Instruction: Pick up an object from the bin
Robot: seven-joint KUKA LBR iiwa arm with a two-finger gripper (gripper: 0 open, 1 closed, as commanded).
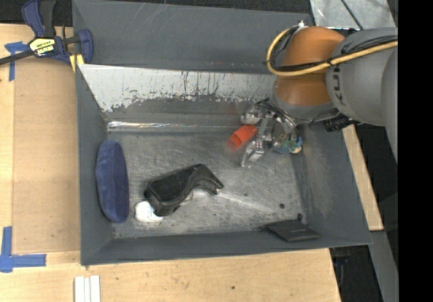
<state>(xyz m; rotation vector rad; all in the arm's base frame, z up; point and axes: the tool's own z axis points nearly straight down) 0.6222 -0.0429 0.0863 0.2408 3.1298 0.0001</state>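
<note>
My end effector (257, 139) hangs low at the bin's (203, 243) right of centre, just beside a small orange block (240, 137). I cannot tell whether it is open or closed. I judge this the grasping step; next I need a sure grip, then a lift.

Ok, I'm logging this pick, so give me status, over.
Gripper low, right rear of bin. Small orange-red piece just at its left side; hold unconfirmed. Black curved object, white ball, blue pad lie apart, nothing between.

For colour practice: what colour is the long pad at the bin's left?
The pad is dark blue; camera view.
</note>
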